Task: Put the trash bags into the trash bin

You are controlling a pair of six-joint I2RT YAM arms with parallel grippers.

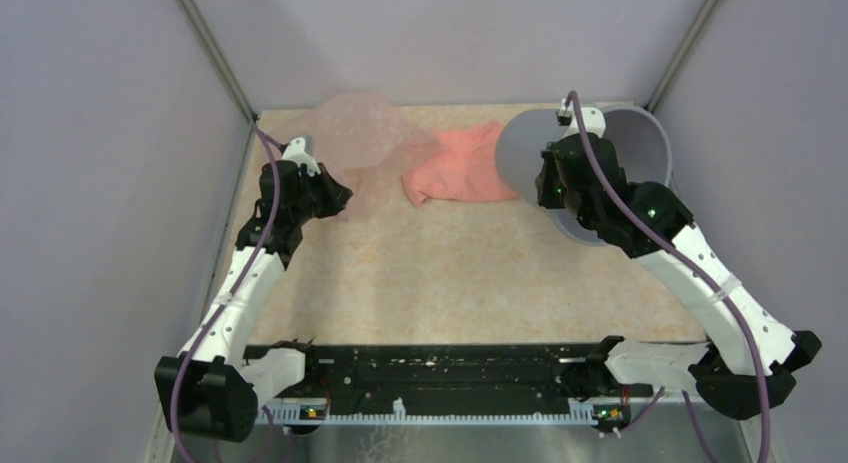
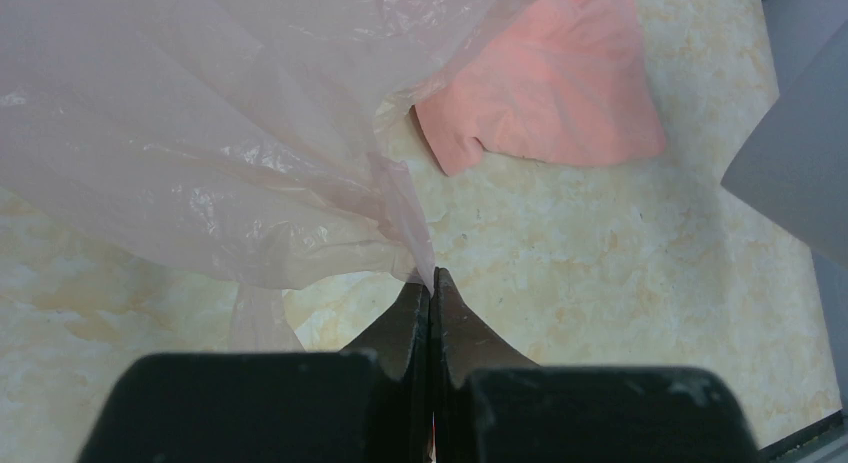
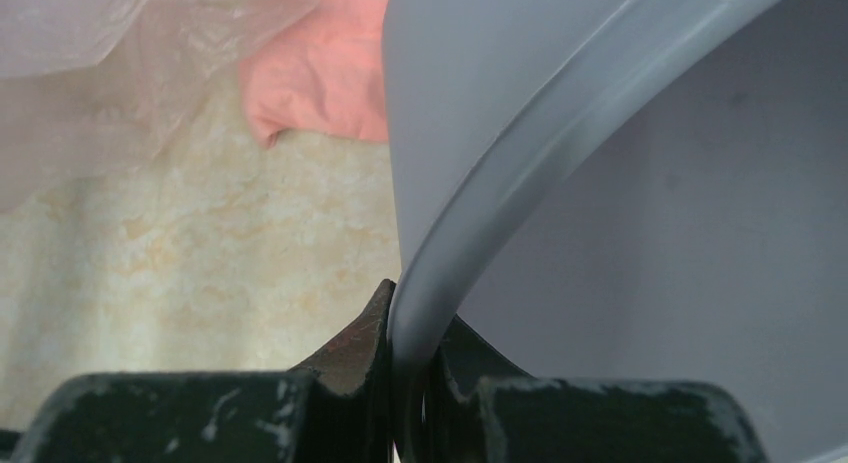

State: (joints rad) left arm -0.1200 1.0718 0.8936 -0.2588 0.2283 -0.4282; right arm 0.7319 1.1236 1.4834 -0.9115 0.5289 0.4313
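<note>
The see-through pale pink trash bag (image 1: 355,133) lies puffed up at the back left of the table. My left gripper (image 1: 340,196) is shut on a gathered edge of it; in the left wrist view the film (image 2: 200,133) fans out from the closed tips (image 2: 431,278). The grey trash bin (image 1: 525,153) stands tilted at the back right. My right gripper (image 1: 548,183) is shut on its near left rim, one finger inside and one outside, as the right wrist view shows at the rim (image 3: 480,203) and the gripper (image 3: 410,318).
An opaque salmon-pink folded sheet (image 1: 460,168) lies between bag and bin; it also shows in the left wrist view (image 2: 560,93) and the right wrist view (image 3: 330,73). Grey walls enclose the table on three sides. A black rail (image 1: 450,373) runs along the near edge.
</note>
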